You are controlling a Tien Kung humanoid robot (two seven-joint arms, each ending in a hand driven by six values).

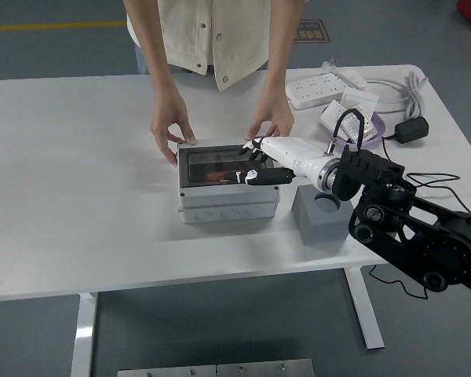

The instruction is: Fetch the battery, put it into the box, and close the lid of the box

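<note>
The grey box [228, 206] stands mid-table with its dark see-through lid [220, 163] lying low over the opening. The orange battery [217, 175] shows dimly through the lid, inside the box. My right hand [255, 165] rests on the lid's right part with its black fingers [253, 151] stretched out, open and holding nothing. A person at the far side keeps one hand [171, 129] at the box's back left corner and the other hand [272, 124] at its back right corner. My left arm is out of view.
A grey block [320, 221] with a round hole sits right of the box, partly under my forearm. At the back right lie a white power strip [323, 83], a purple tray [374, 126] with white adapters, a black adapter [412, 129] and cables.
</note>
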